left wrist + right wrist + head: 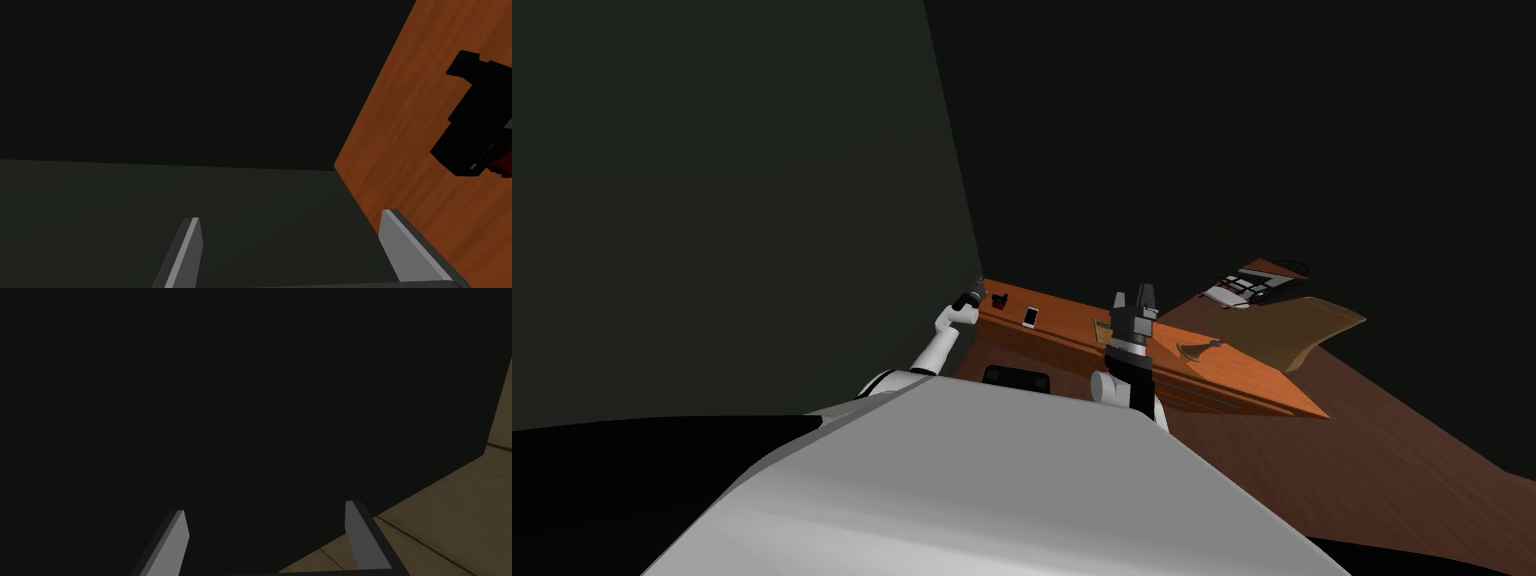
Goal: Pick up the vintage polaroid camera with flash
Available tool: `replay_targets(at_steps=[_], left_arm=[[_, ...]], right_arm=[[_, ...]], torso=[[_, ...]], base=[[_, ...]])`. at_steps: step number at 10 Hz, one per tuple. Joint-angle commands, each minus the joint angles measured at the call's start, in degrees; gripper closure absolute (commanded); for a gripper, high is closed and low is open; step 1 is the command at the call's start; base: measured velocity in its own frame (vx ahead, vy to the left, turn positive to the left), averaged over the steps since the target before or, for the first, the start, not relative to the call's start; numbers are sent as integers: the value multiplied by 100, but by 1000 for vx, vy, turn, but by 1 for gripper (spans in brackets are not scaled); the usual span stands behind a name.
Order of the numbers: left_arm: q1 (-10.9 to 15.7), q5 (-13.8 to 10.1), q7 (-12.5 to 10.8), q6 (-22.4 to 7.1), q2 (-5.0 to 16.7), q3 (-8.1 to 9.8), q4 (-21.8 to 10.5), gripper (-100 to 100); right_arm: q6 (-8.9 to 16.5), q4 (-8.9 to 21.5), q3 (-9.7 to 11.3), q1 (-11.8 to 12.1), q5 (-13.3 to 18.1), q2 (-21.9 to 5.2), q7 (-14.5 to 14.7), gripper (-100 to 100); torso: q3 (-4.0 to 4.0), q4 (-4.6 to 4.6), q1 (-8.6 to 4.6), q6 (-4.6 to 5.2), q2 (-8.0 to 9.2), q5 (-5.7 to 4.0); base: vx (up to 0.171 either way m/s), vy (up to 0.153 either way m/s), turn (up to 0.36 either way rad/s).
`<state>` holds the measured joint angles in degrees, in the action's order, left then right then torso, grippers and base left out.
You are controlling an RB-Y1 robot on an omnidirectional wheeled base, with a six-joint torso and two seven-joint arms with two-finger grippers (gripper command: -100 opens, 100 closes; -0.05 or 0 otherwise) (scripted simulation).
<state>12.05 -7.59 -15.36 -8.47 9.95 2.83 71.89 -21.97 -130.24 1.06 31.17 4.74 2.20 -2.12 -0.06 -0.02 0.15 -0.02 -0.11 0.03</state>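
Thing to pick: the camera, a small black box with a touch of red at one corner, lies on the orange-brown desk near the end that meets the dark wall corner.
Left gripper: my fingers stand apart with nothing between them. One blade is over the desk's edge and the other is off the desk, over the dim surface beside it.
Offset: the camera is off to the side of the blade over the desk, near but outside the gap and not touching it.
Step in hand: as I judge it, this is lining up over the camera before going down.
Doing it well: I should slide the hand sideways along the desk until the black body sits centred in the gap. Then I should turn the wrist so the blades face its two broader sides and go down straight.
Where to pinch: on the main body. The small block jutting from one end looks like the flash, and it is probably too narrow to hold firmly.
Watch for: a fingertip catching the desk edge or pushing the camera before closing. The white phone lies just past it along the desk.
Right gripper: raised over the middle of the desk, with its fingers apart and idle.
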Motion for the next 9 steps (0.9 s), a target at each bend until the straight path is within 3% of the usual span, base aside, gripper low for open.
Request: replay_targets(at_steps=[1,2,3,5,8,9], left_arm=[[37,3,-41,-175,-28,4,-77,-100],[170,-21,-128,-385,-35,2,-328,-100],[170,-21,-128,-407,-35,2,-328,-100],[412,-67,-295,-811,-59,-7,-721,-100],[520,-88,-375,-1076,-76,-13,-1019,-100],[619,-107,-451,-1286,-97,-19,-1200,-100]], right_arm=[[0,0,0,0,0,0,0,0],[0,0,0,0,0,0,0,0],[0,0,0,0,0,0,0,0],[0,0,0,0,0,0,0,0],[0,0,0,0,0,0,0,0],[0,0,0,0,0,0,0,0]], torso=[[0,0,0,0,0,0],[0,0,-1,-1,1,0],[-1,0,2,0,-2,0],[-2,-1,1,0,-3,0],[-6,-2,7,-1,-10,2],[-5,-2,1,-1,-7,1]], base=[[22,40,-16],[31,50,-34],[29,44,-17],[38,63,-41],[47,57,-22],[48,48,-49]])
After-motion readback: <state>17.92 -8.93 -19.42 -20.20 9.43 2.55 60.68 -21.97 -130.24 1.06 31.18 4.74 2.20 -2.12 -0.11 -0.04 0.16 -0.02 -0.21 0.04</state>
